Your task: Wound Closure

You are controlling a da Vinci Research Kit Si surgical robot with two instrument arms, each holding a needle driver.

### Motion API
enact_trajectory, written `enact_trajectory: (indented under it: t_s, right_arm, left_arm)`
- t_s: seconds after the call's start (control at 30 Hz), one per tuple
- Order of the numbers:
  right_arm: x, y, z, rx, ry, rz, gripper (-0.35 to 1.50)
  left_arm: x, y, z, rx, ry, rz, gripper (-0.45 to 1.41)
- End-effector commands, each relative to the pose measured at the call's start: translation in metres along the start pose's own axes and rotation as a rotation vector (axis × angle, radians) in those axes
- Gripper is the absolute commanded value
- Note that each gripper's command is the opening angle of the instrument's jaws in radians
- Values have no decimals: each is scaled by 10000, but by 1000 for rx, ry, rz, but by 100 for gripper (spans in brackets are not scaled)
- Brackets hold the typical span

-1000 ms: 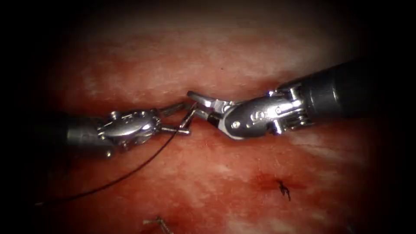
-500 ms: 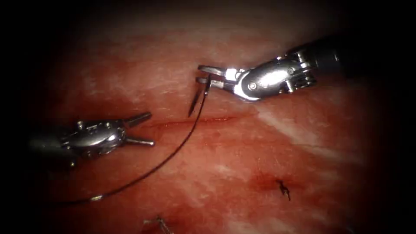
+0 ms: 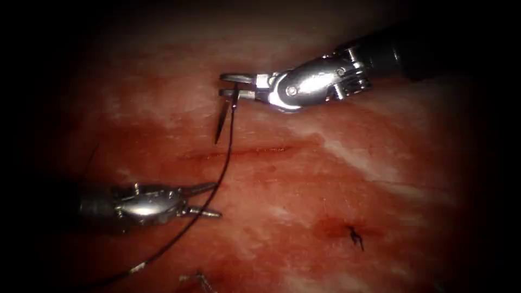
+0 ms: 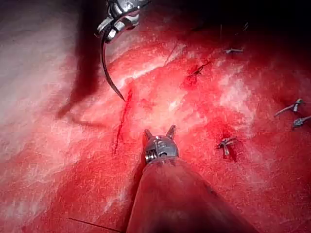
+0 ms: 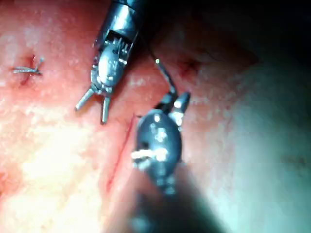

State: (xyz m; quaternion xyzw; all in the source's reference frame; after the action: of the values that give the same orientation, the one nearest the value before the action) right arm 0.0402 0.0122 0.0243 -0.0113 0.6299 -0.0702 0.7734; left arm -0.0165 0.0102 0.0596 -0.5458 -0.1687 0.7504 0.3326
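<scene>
Right tool (image 3: 230,86) has its jaws clamped on the needle (image 3: 221,120) near the thread (image 3: 217,179) end, tip hanging free above the cut (image 3: 239,152). Left tool (image 3: 209,199) gapes, empty. Needle's stiff and slick, so I'd grab mid-curve.

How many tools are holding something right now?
1. The right tool, above the cut, grips the needle near its thread end, clear of the tissue. The left tool, below the cut, is open and holds nothing.
</scene>
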Motion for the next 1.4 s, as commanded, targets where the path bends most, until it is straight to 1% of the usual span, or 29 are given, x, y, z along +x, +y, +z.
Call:
enact_trajectory:
  t_s: [0.03,0.23,0.4,0.6,0.77,0.87,1.03,1.17,1.4]
  right_arm:
    - [-4,-4,11,18,-26,-14,-35]
    - [-3,-6,24,50,-58,-38,-35]
    - [-5,-8,39,109,-100,-87,-35]
    - [-7,-5,51,127,-117,-126,-35]
    - [-11,-7,54,139,-124,-152,-35]
    - [-20,-11,57,163,-137,-176,-35]
    - [-30,-15,59,164,-137,-191,-35]
    - [-32,-15,60,165,-136,-205,-35]
    - [-26,-14,64,155,-126,-215,-35]
  left_arm:
    - [-6,4,7,-1,-2,-4,29]
    - [-2,4,13,2,-4,-6,29]
    - [-2,3,16,2,-7,-7,27]
    - [-1,0,17,0,-9,-7,25]
    - [1,-3,17,-3,-15,-9,24]
    - [3,-6,20,-5,-23,-11,22]
    - [5,-8,24,-4,-26,-12,20]
    - [5,-8,24,-4,-32,-12,20]
    - [0,-6,28,0,-37,-8,19]
